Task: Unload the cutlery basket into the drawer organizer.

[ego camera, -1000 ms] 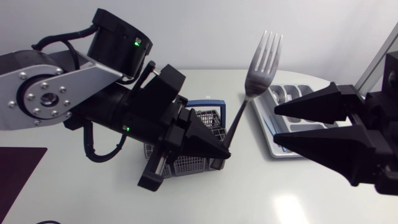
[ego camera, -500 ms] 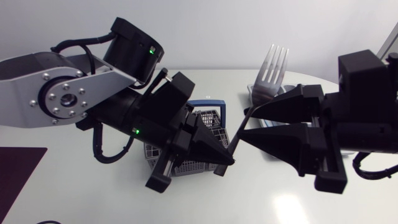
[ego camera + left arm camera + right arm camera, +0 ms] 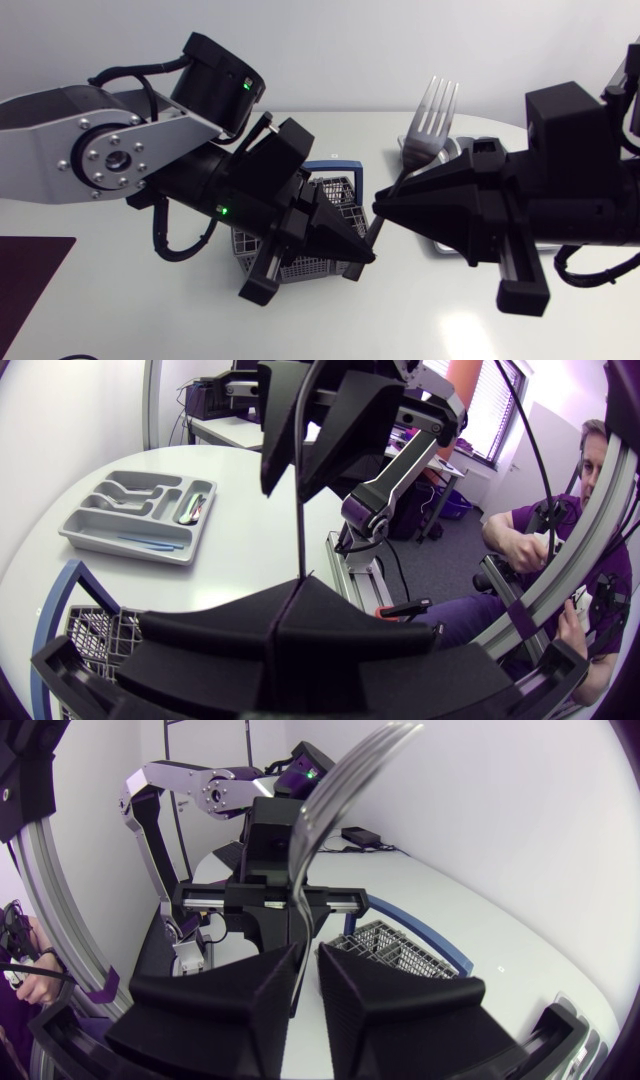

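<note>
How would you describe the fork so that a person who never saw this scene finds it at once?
On the white table, the black left hand and right hand point at each other beside the wire basket. The fork rises from the left hand's tip, tines up. It is the only cutlery in the air; other pieces lie flat in the grey organizer.

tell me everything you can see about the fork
The fork is shiny silver metal, with four tines and a slim handle. It stands nearly upright in the air, tines up, tilted slightly. The left gripper is shut on the handle's lower end. Higher up, the handle runs through the right gripper; whether that one grips it is unclear. Nothing else touches it.
</note>
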